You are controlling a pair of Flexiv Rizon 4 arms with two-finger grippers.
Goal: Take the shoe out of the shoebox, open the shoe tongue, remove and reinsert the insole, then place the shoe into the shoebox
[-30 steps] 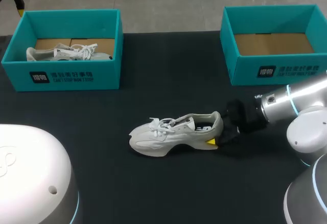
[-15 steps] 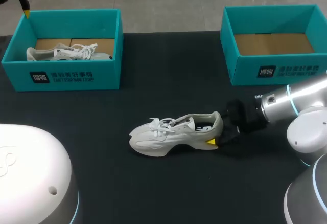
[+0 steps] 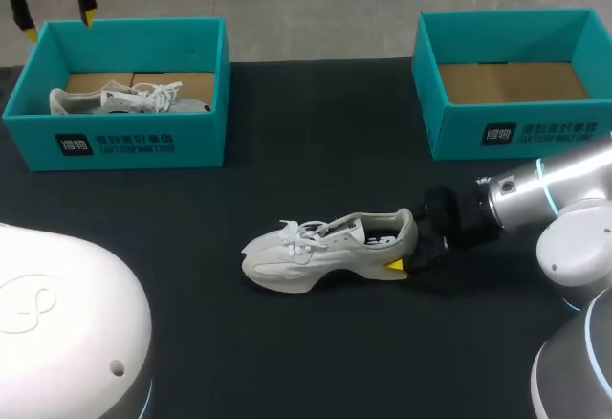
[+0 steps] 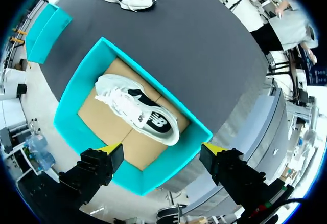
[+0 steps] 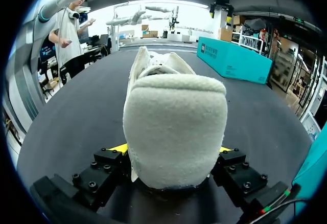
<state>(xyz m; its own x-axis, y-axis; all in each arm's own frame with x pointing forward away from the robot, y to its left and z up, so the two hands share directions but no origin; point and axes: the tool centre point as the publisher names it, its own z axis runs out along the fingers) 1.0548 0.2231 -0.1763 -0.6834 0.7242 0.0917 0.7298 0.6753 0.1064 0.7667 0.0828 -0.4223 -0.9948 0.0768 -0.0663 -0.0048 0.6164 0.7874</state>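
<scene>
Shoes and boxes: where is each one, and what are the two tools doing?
shoe: upright on the table, outside both boxes
right tool: shut on the shoe's heel
second shoe: lying in the left box
left tool: open, above the left box's far corner
right box: far right of the table

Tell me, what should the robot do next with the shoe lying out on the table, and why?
Probably bring the left gripper down to the shoe in the left box and keep holding the one on the table. The right gripper is shut on its heel, steadying it, while the left gripper hangs open above the left shoebox, far from that shoe.
</scene>
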